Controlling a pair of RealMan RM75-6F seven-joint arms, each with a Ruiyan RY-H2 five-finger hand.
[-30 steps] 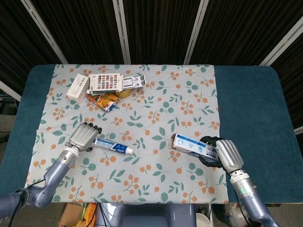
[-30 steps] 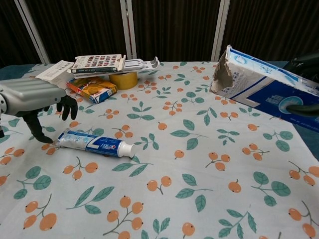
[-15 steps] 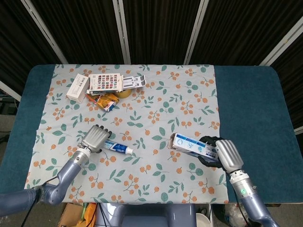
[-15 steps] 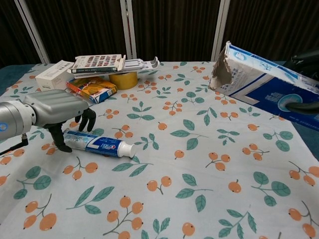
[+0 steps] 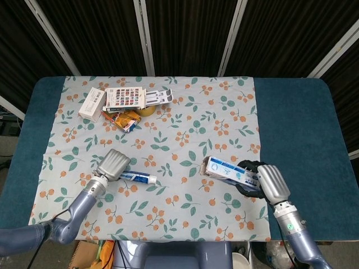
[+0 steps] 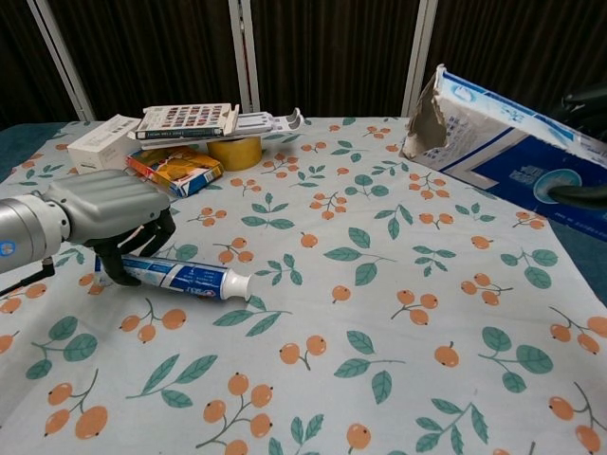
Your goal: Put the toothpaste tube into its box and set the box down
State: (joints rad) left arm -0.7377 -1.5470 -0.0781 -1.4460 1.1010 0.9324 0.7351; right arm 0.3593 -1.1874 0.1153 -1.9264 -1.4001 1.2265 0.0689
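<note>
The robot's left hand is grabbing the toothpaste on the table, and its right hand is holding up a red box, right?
Not quite: the box is blue and white, not red, as the chest view shows. The rest is right: the left robot hand is closing on the toothpaste on the table, and the right robot hand holds the box up.

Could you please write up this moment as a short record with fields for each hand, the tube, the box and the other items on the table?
left hand: the left hand has its fingers wrapped around the tail end of the toothpaste tube
toothpaste tube: lying on the floral cloth, cap pointing toward the box
right hand: the right hand holds the toothpaste box off the table
toothpaste box: torn open end facing the tube, nothing inserted yet
far left corner: stack of small boxes and cards over a yellow tape roll
</note>
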